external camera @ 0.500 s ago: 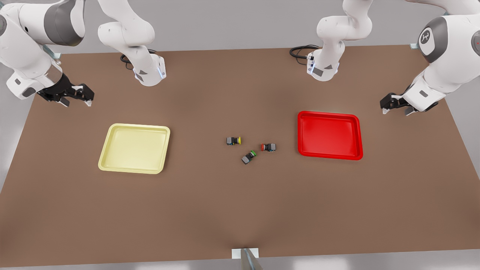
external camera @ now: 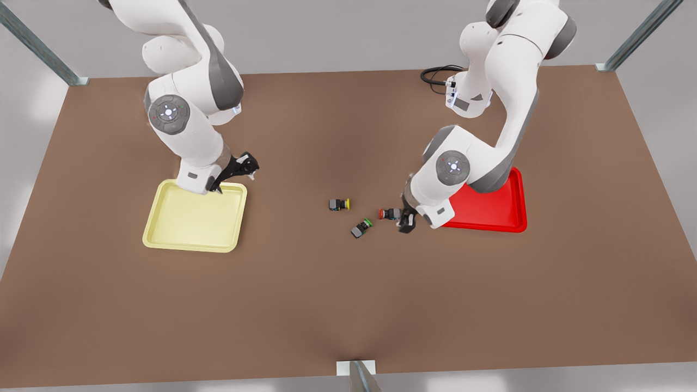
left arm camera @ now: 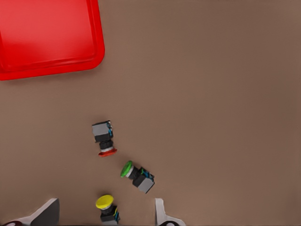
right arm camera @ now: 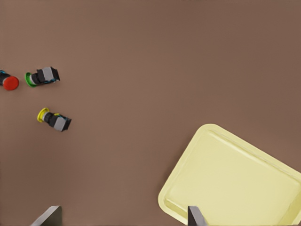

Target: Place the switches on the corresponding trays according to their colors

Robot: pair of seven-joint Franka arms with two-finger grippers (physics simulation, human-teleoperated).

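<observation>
We are reading the left gripper as hovering well above the desk, just beside the red switch and to one side of the red tray. Its jaws are standing wide apart and are holding nothing. The right gripper is hanging over the far corner of the yellow tray, well apart from the switches. Its jaws are likewise spread and empty.

All three switches are lying on their sides in a loose cluster between the trays, none touching another: the yellow switch, the green switch and the red one. No switch is in a tray yet.

We are judging the step in hand to be the approach to the red switch. Hazards we are anticipating:

- The bodies are tiny. A slightly offset closing could be pinching an edge, and the switch could be squirting out or rolling on its round cap.
- The green switch is lying near. A wide descent could be nudging it.
- No green tray is in sight, so we are treating that switch as having no destination.
</observation>
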